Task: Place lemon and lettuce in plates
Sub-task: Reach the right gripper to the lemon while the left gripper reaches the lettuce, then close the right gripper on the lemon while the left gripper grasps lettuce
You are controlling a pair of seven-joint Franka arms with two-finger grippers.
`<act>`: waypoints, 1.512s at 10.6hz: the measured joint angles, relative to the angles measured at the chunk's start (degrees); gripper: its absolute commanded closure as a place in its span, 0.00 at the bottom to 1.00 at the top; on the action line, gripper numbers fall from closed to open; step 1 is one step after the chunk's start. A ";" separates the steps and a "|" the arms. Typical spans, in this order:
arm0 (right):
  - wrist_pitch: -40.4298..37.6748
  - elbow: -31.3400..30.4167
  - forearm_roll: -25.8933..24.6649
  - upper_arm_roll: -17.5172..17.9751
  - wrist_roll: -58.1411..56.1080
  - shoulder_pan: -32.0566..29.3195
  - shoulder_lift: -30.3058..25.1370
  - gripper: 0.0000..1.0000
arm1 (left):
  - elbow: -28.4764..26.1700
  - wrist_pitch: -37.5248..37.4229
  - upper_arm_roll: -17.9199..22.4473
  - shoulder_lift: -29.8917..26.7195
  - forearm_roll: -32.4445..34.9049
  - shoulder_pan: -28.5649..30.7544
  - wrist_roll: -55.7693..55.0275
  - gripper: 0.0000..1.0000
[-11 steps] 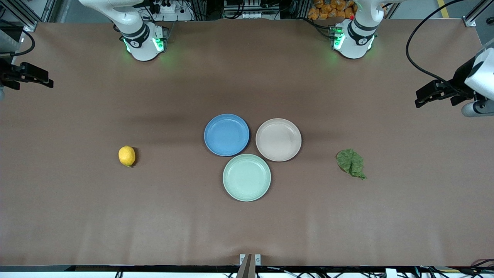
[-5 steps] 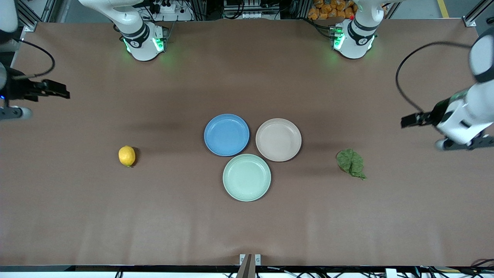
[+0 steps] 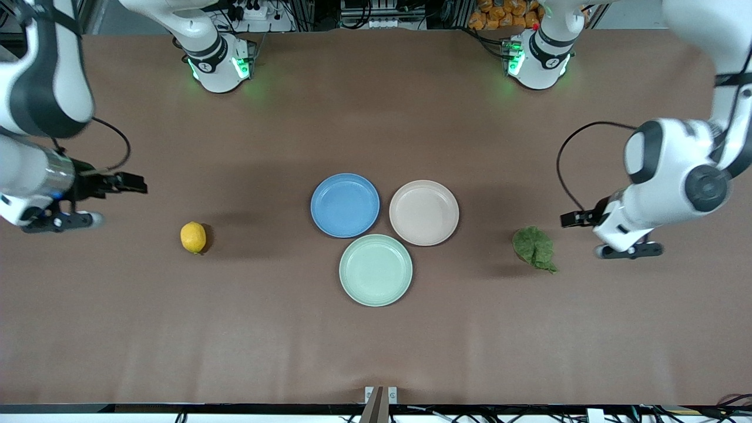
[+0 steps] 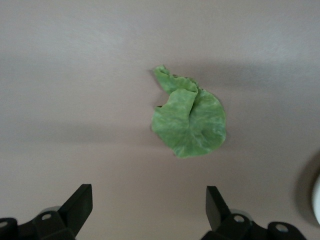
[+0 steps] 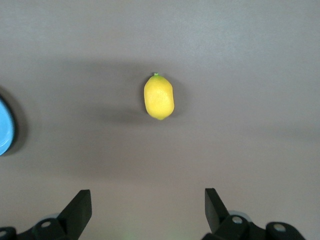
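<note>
The yellow lemon (image 3: pixel 193 237) lies on the table toward the right arm's end; it also shows in the right wrist view (image 5: pixel 159 97). The green lettuce (image 3: pixel 534 248) lies toward the left arm's end and shows in the left wrist view (image 4: pixel 190 121). The blue plate (image 3: pixel 345 205) and the pink-beige plate (image 3: pixel 423 212) sit side by side at the table's middle, both empty. My right gripper (image 3: pixel 134 183) is open and empty, up in the air short of the lemon. My left gripper (image 3: pixel 573 218) is open and empty, in the air beside the lettuce.
An empty mint-green plate (image 3: pixel 375 269) sits nearer the front camera, touching the other two plates. The brown table (image 3: pixel 376 352) has free room around the lemon and the lettuce.
Both arms have swung in from the table's ends. The right gripper has moved toward the lemon and the left gripper toward the lettuce. The objects have not moved.
</note>
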 measured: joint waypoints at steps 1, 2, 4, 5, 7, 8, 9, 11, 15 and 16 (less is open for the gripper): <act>3.73 -2.61 0.01 0.00 0.00 0.01 0.61 0.00 | 0.08 3.57 -0.02 3.24 1.22 -0.96 -0.59 0.00; 8.12 -5.45 0.02 -0.02 0.00 0.01 1.24 0.00 | 0.19 7.07 -0.03 6.15 1.87 -1.68 -1.68 0.00; 16.88 -10.46 0.02 -0.01 0.00 0.07 2.93 0.00 | 0.61 12.39 0.01 10.70 1.99 -1.97 -2.34 0.00; 20.58 -12.19 0.02 -0.01 0.00 0.28 4.13 0.00 | 1.36 13.55 0.08 12.47 1.99 -1.95 -2.34 0.00; 28.11 -14.69 0.03 0.00 0.00 0.79 6.76 0.00 | 3.17 13.79 0.07 14.27 1.99 -1.97 -2.35 0.14; 32.32 -15.93 0.03 0.01 0.00 1.22 8.37 0.00 | 3.60 13.79 0.06 14.64 1.99 -2.11 -2.76 0.33; 35.99 -16.95 0.03 0.02 0.00 1.57 10.03 0.00 | 3.78 13.78 0.06 14.86 1.99 -2.43 -3.50 0.51; 40.99 -18.10 0.03 0.03 0.00 1.84 12.68 0.00 | 3.91 13.78 0.08 15.36 2.83 -3.81 -5.10 0.78; 47.39 -19.51 0.03 0.04 0.00 2.23 16.50 0.00 | 4.45 13.76 0.28 15.66 4.52 -4.69 -6.80 1.00; 48.02 -19.60 0.08 0.04 0.00 2.57 17.33 0.07 | 5.01 13.71 0.28 15.56 5.33 -4.71 -6.85 1.00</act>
